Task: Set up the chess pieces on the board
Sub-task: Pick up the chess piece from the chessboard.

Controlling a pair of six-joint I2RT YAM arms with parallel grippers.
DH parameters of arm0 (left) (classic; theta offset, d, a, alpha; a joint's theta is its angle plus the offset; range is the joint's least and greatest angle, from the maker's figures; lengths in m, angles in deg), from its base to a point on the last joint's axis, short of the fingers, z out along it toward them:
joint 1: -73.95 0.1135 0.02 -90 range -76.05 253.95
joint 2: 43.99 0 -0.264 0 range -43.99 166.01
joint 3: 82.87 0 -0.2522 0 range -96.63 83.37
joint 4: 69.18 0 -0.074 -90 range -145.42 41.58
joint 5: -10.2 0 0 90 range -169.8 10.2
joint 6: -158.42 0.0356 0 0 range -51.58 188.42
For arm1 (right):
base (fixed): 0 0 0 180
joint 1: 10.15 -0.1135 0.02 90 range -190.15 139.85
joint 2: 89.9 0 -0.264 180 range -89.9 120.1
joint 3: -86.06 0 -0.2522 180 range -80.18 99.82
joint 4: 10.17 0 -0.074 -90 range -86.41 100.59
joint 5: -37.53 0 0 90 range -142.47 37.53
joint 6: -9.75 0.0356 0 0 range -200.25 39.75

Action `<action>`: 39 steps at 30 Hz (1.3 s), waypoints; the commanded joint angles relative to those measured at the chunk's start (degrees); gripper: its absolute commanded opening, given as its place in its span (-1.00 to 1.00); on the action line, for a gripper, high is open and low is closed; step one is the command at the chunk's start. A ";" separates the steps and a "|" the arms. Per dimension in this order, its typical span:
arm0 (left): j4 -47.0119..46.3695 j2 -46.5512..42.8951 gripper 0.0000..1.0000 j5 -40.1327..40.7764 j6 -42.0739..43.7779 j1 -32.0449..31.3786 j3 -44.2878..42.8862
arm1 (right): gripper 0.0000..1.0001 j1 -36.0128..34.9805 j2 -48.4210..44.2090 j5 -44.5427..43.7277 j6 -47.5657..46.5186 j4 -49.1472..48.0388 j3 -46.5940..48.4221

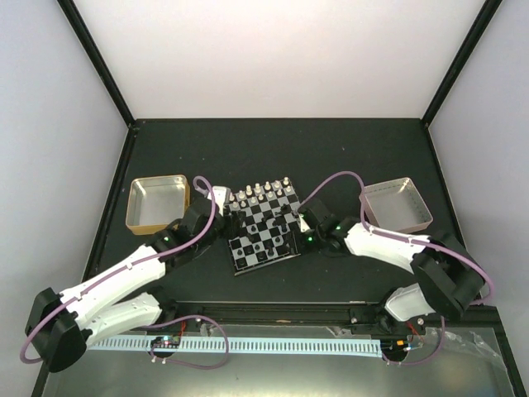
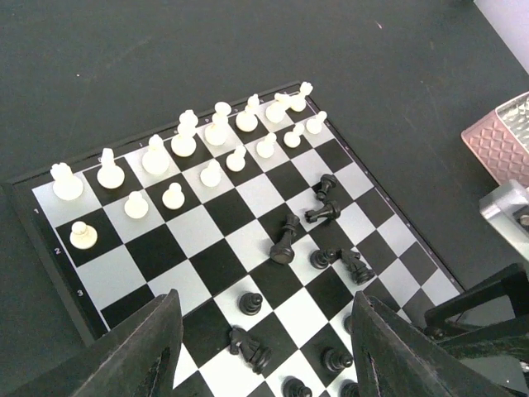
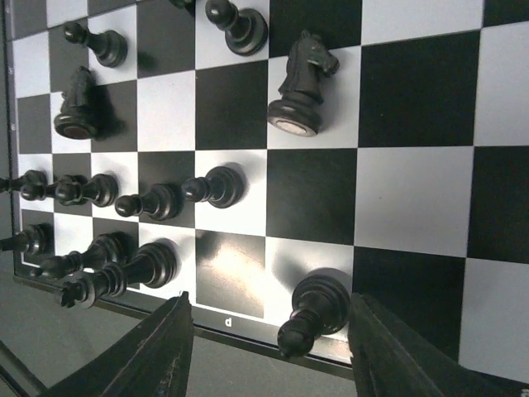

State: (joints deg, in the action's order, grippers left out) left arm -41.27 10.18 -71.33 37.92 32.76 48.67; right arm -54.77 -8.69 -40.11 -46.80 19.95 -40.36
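Note:
The board (image 1: pixel 266 222) lies between my two arms. White chess pieces (image 2: pixel 211 132) stand in two rows along its far side. Black chess pieces (image 2: pixel 285 240) are scattered over the near half, some standing and some tipped over. My left gripper (image 2: pixel 265 294) hovers open over that half, with a standing black pawn (image 2: pixel 250 303) and a fallen black knight (image 2: pixel 250 349) under the gap. My right gripper (image 3: pixel 270 298) is open at the board's edge. A tall black piece (image 3: pixel 318 310) stands between its fingers, close to the right finger (image 3: pixel 397 356). Another black knight (image 3: pixel 299 83) lies on its side further in.
A shallow gold tray (image 1: pixel 157 201) sits left of the board and a pinkish tray (image 1: pixel 397 204) right of it. The pinkish tray (image 2: pixel 504 136) also shows at the right edge of the left wrist view. Dark tabletop surrounds the board, with walls behind and at the sides.

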 commanded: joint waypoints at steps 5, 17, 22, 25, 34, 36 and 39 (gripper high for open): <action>0.17 -1.34 0.16 0.25 -0.03 0.77 0.49 | -0.17 -0.61 3.92 -0.76 0.27 2.81 3.70; 0.28 -1.70 0.16 0.58 0.00 1.25 0.81 | -0.03 -0.63 2.20 -2.90 0.04 3.29 5.85; 0.24 -2.05 0.17 0.65 -0.20 1.61 0.77 | 0.13 -0.53 1.46 -7.52 0.02 3.73 8.82; 0.30 -2.51 0.17 0.91 -0.58 1.90 0.86 | 0.12 -0.53 4.67 -11.02 -0.90 5.58 12.91; 1.20 -5.46 0.17 0.71 -1.93 3.66 2.37 | -0.18 -1.20 16.47 -13.16 -5.33 10.67 24.18; 1.41 -6.01 0.17 0.57 -2.02 3.90 2.59 | -0.25 -1.76 18.36 -14.05 -6.16 11.95 25.98; 1.67 -6.80 0.17 0.50 -2.05 4.24 2.87 | -0.34 -2.46 20.82 -15.03 -6.98 13.35 27.95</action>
State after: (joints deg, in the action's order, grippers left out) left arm -40.65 4.85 -71.03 36.59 36.28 51.18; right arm -56.13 10.07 -52.39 -51.56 29.83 -15.47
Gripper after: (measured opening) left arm 0.585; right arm 0.350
